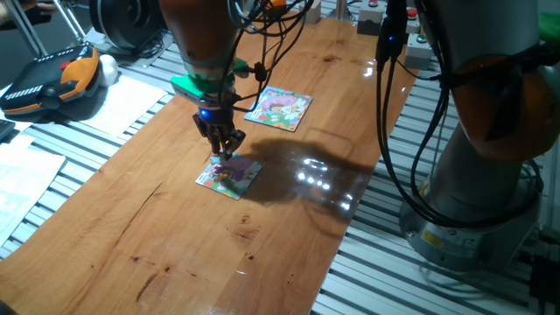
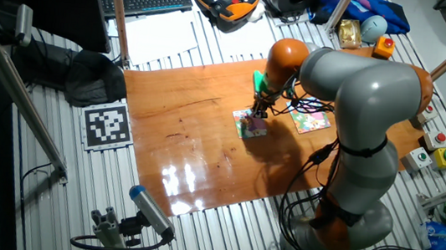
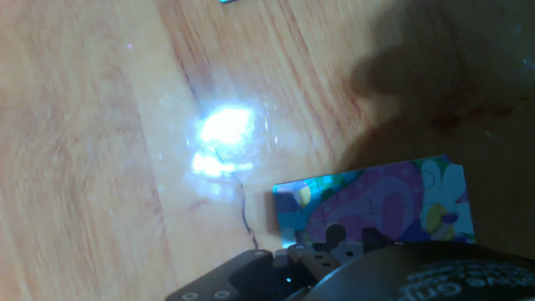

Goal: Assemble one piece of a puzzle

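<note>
The puzzle (image 1: 231, 176) is a small square, mostly purple-pink, lying flat on the wooden table (image 1: 157, 236). It also shows in the other fixed view (image 2: 254, 128) and in the hand view (image 3: 376, 201). My gripper (image 1: 228, 155) hangs straight down over the puzzle's far edge, its tips just above or touching it. The fingers look pinched together. A pale teal bit (image 3: 290, 248) shows at the fingers' base in the hand view and looks like the piece; it is too small to see in the fixed views.
The other square puzzle (image 1: 279, 108), with a light-blue border, lies further back on the table. A small teal scrap (image 3: 230, 2) shows at the top edge of the hand view. A teach pendant (image 1: 52, 79) and papers lie off to the left.
</note>
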